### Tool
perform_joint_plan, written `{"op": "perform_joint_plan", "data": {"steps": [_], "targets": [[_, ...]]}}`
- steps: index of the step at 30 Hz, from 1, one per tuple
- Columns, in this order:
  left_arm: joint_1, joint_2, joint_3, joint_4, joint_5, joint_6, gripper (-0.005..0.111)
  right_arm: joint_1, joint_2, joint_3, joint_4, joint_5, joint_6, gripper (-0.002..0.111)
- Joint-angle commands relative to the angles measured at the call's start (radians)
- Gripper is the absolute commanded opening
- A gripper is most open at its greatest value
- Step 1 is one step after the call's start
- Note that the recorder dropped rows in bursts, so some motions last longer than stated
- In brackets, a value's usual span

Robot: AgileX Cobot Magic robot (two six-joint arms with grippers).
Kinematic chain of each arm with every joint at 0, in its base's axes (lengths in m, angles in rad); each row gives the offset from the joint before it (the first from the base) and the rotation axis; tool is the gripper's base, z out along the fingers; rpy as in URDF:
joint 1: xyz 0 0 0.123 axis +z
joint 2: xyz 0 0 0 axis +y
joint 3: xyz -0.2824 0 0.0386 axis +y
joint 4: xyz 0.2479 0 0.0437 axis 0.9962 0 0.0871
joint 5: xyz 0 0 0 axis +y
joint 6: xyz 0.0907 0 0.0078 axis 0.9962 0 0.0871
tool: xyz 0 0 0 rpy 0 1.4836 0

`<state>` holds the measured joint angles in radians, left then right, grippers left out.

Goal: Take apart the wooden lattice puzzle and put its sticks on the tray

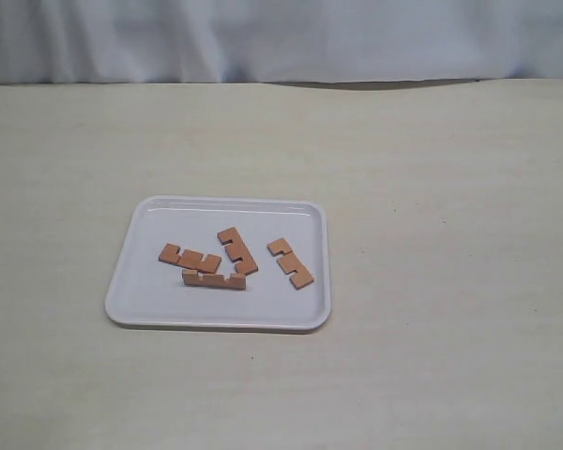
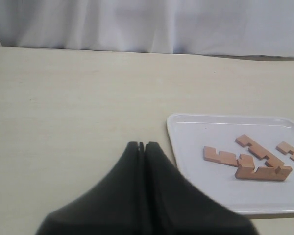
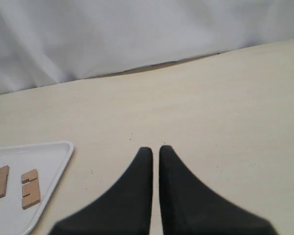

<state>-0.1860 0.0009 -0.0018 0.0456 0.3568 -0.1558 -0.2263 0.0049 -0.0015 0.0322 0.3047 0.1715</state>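
Observation:
The white tray [image 1: 150, 292] lies left of the table's middle. The wooden lattice puzzle does not show as an assembled grid. Its sticks lie apart on the tray, several of them: one at the left [image 1: 190, 259], one in the middle [image 1: 237, 250], one at the right [image 1: 290, 262]. Another stick [image 1: 213, 279] stands on its edge nearest the front, touching the left one. Neither gripper shows in the exterior view. My left gripper [image 2: 141, 144] is shut and empty over bare table beside the tray [image 2: 196, 147]. My right gripper [image 3: 156, 148] is shut and empty, off the tray [image 3: 51, 159].
The pale tabletop [image 1: 432, 187] stretches round the tray on all sides. A white curtain [image 1: 281, 37] hangs behind the table's far edge.

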Motion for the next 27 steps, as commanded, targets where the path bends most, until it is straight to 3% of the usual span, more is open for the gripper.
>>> {"op": "perform_joint_plan", "data": {"steps": [1, 27], "targets": [[-0.002, -0.001, 0.002, 0.004, -0.009, 0.0, 0.0, -0.004, -0.005, 0.001, 0.005, 0.015, 0.008, 0.004], [-0.002, -0.001, 0.002, 0.002, -0.012, 0.0, 0.0, -0.004, -0.005, 0.001, 0.005, 0.037, 0.008, 0.004]]}}
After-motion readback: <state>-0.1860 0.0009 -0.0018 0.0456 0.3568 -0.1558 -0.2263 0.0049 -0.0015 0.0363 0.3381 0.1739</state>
